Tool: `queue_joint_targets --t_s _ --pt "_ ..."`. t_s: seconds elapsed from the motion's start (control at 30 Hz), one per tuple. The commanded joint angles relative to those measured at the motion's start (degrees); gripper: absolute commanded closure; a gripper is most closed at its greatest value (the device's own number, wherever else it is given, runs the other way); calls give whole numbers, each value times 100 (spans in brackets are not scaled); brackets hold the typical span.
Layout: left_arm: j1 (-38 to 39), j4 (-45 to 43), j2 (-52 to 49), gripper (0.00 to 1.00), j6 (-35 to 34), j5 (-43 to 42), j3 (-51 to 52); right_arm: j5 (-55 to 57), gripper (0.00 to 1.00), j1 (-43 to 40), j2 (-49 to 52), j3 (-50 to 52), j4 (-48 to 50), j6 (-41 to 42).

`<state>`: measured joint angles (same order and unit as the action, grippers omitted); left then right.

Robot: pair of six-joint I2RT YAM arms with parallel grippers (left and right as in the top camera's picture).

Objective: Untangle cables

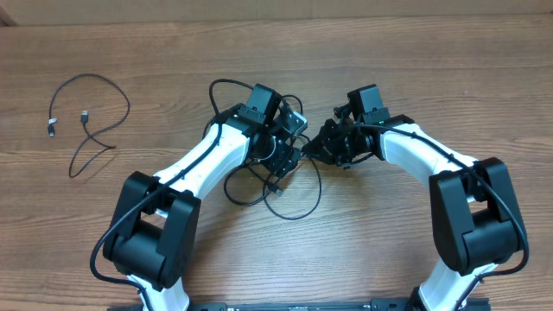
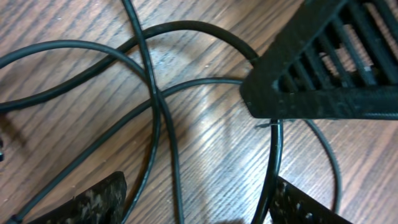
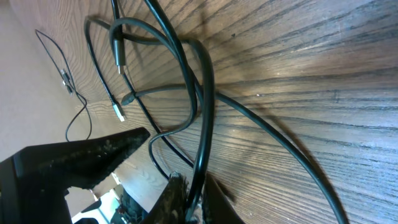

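Take cables (image 2: 186, 25) at loose loop beside crossing (limp, light, slick, your pull drags all); right gripper (image 3: 186, 199) pinched on cables, left gripper (image 2: 199, 202) agape, empty

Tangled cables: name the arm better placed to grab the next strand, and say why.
Probably left: the left gripper is open over crossing strands of the tangled cables, while the right gripper is shut on one strand, anchoring it.
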<state>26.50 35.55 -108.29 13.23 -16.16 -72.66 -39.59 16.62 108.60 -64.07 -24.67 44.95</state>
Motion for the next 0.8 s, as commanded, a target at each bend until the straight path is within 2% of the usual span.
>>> queue_joint_targets --t_s 0.0,0.3,0.5,0.6,0.77 --pt "-33 -26 -59 25 -44 175 20 120 91 101 -37 -81 31 -39" --pt "-35 -50 -153 24 -42 225 22 127 91 245 -37 -81 330 -37" --pt "-35 -138 -402 42 -190 813 22 420 91 245 -37 -81 332 -39" --pt "-35 -223 -584 47 -236 938 22 424 91 245 -37 -81 337 -39" --pt "-35 -299 -671 64 -535 1211 20 433 91 245 -37 -81 334 -42"
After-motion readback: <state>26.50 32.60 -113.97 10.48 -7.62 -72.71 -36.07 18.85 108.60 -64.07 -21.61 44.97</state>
